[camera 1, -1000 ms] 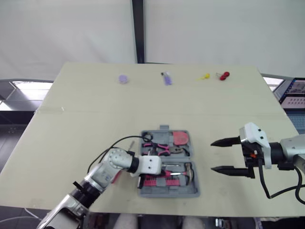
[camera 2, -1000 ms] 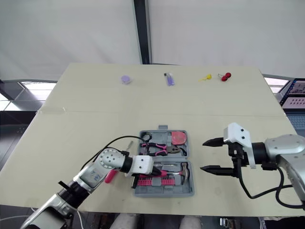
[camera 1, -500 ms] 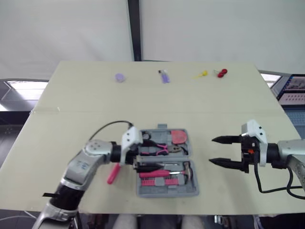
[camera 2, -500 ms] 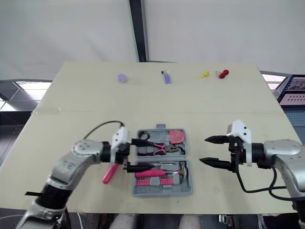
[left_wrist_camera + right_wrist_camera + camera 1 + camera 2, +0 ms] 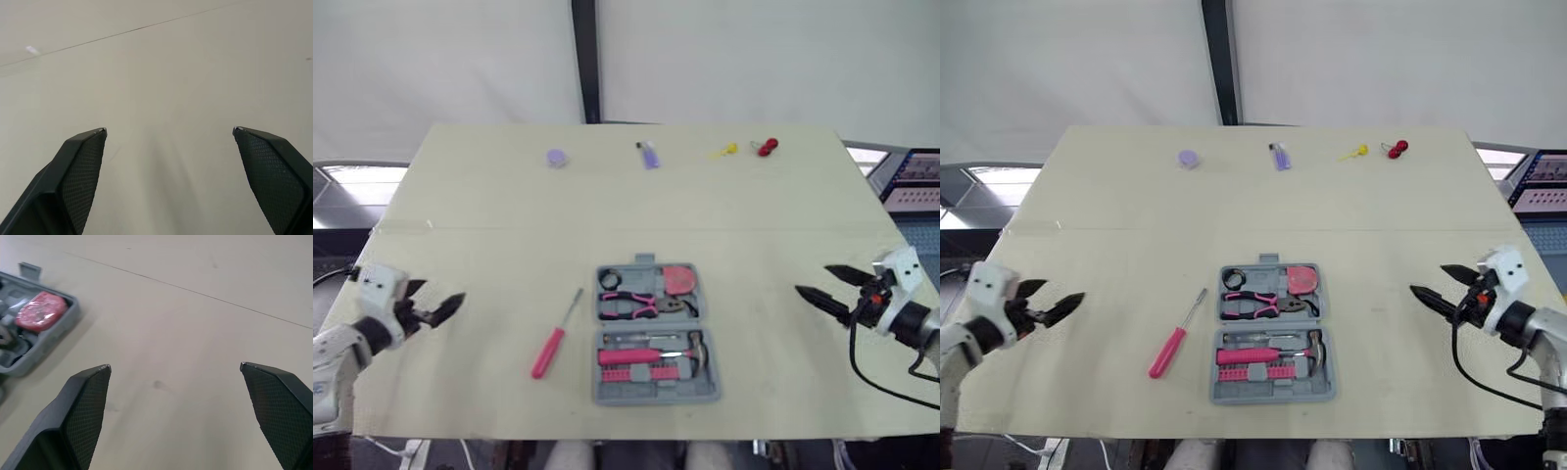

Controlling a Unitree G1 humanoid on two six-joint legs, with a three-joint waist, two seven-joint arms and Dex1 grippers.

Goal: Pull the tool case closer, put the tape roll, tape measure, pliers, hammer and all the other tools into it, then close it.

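Table (image 5: 607, 206), left gripper (image 5: 440, 292) and right gripper (image 5: 813, 279) splayed, opposite sides

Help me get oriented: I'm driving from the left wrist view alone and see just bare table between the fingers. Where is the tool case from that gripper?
Observer: The tool case lies open on the table, at its near middle, well to the right of the left gripper.
Operator: Anything between them?
Observer: A pink-handled screwdriver lies on the table just left of the case, outside it.
Operator: And the other arm?
Observer: The right gripper hangs open over the table on the case's right side, holding nothing.
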